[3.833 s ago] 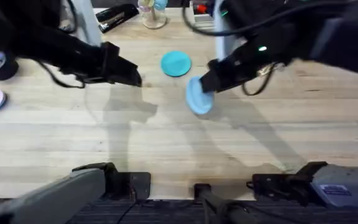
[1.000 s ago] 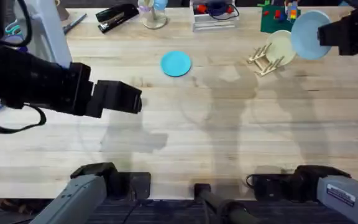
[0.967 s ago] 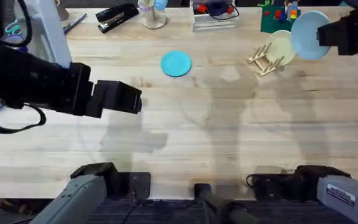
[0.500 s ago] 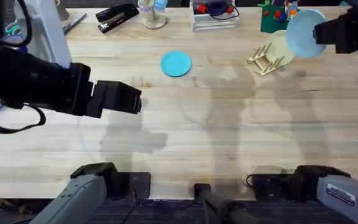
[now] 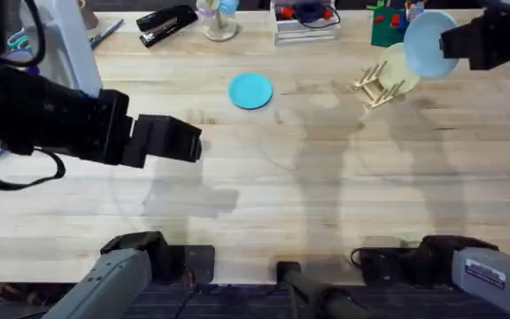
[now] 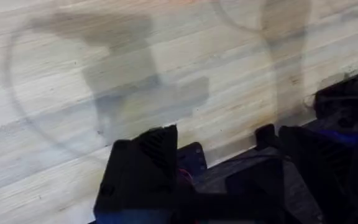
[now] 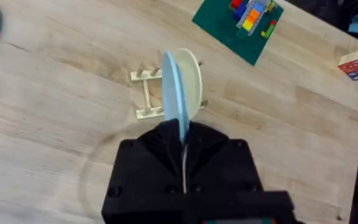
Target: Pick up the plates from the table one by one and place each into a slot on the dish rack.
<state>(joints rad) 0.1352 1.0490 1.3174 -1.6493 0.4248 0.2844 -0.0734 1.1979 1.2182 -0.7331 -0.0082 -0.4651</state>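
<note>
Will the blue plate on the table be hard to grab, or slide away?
The teal plate lies flat on the smooth wooden table, so it probably slides if nudged, and its low rim may be hard to get under. It looks thin and likely light and stiff, like the pale blue plate that the right gripper holds by its edge without it bending.

Cream plate (image 5: 397, 64) occupies rack (image 5: 375, 85) slot; table (image 5: 326, 177) centre open.

Rack (image 5: 377, 84) far right on table (image 5: 326, 204), one plate (image 5: 399, 62) slotted in; second plate (image 5: 425, 46) held above; third plate (image 5: 251, 90) flat mid-table.
</note>
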